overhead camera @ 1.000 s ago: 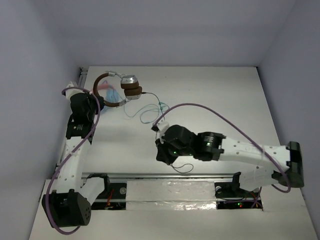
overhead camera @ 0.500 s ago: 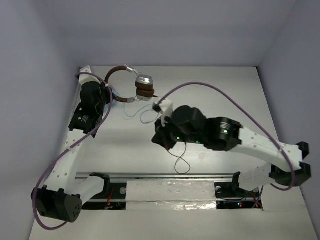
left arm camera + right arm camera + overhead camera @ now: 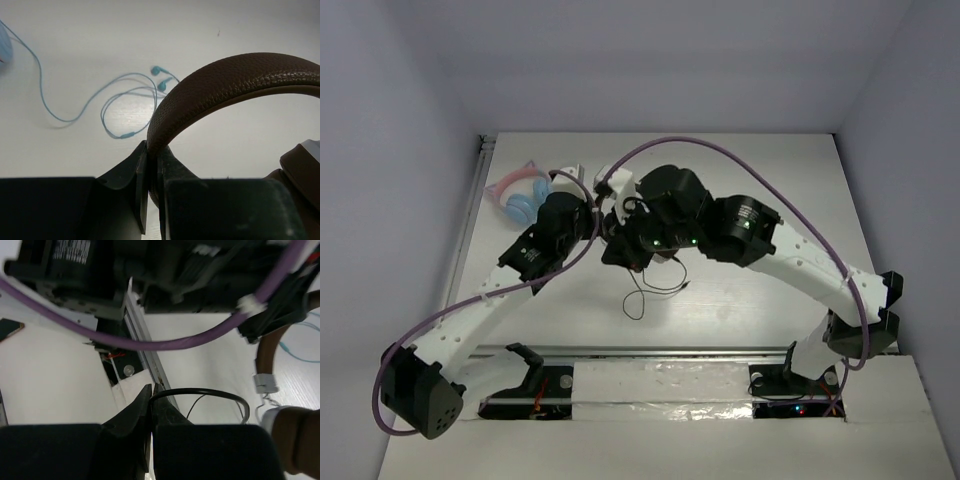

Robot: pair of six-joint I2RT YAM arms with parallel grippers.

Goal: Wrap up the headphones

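Robotics lab bench: white table (image 3: 760, 180) boxed by plain grey walls (image 3: 660, 60).

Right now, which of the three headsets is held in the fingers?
The brown headphones: the left fingers clamp the headband, the right fingers pinch the black cable. The pink-and-blue cat-ear headphones and teal earbuds lie untouched.

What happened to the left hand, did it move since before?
Yes. The left hand swung right, away from the table's left edge, toward the middle, gripping the headphones.
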